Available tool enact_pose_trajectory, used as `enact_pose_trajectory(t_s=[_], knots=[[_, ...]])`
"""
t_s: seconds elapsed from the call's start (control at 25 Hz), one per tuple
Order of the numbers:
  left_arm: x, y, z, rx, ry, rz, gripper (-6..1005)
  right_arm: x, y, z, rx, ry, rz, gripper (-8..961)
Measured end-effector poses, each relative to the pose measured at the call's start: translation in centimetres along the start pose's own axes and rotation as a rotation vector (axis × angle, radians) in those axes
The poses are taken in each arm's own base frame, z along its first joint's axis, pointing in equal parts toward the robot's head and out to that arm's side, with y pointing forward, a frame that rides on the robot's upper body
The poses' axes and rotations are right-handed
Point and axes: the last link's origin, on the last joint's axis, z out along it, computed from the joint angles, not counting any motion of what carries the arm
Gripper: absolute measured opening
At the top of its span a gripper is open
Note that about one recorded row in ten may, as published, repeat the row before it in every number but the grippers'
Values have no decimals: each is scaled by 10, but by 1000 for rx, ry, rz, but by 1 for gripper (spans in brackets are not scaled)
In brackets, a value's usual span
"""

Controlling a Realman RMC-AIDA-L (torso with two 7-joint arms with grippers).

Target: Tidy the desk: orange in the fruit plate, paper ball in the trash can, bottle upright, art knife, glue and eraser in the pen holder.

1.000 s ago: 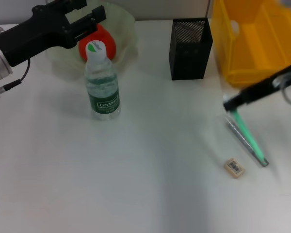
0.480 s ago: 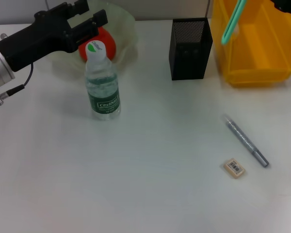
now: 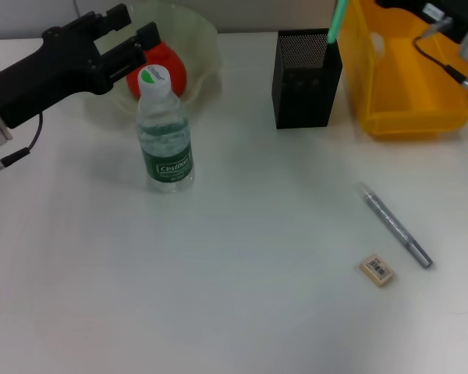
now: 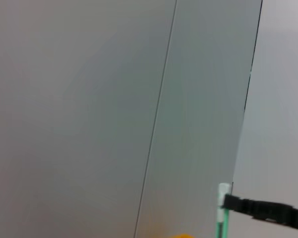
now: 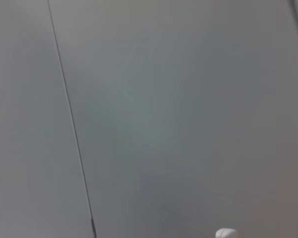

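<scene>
Head view: green stick (image 3: 336,19) hangs from right pincer (image 3: 357,3) above pen holder (image 3: 306,78).

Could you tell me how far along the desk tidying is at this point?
Partly done, by the look of it: the orange lies in the fruit plate and the bottle stands upright. In hand: a green stick, held from above by the right arm, hangs over the pen holder. Left: the eraser and a grey pen-like tool lie on the desk. The left gripper hovers by the plate. No paper ball shows.
</scene>
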Motion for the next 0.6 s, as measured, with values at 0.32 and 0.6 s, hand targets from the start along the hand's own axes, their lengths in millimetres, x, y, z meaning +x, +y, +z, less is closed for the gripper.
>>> enact_pose_trajectory(t_s=[0.32, 0.6], knots=[[-2, -1, -8, 13, 12, -7, 604, 8, 5, 20, 18, 57, -13, 281], [0, -1, -7, 8, 20, -5, 604, 18, 11, 17, -2, 88, -13, 306]])
